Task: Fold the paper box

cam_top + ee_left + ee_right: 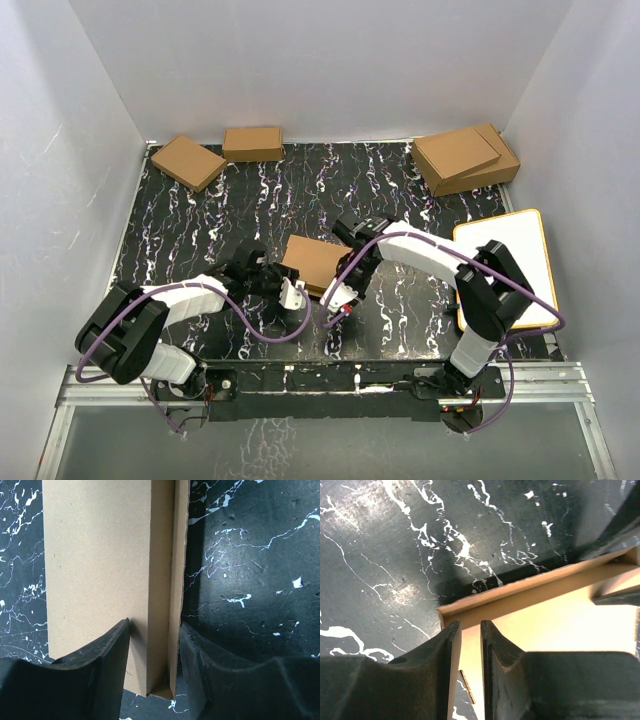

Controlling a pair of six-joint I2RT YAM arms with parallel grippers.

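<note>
Left hand [154, 630]: half-closed, clamped across a side wall of the paper box [312, 260], which lies mid tabletop [400, 195]. That wall is best held upright while the corner is pressed square.

Right hand [471, 630]: fingers barely parted at a box corner; a grip cannot be told. The box's near edge is hidden by both arms.

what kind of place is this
Probably a robot lab cell: white walls around a marbled table, a left arm and right arm bolted at its edge, the paper box between them.
</note>
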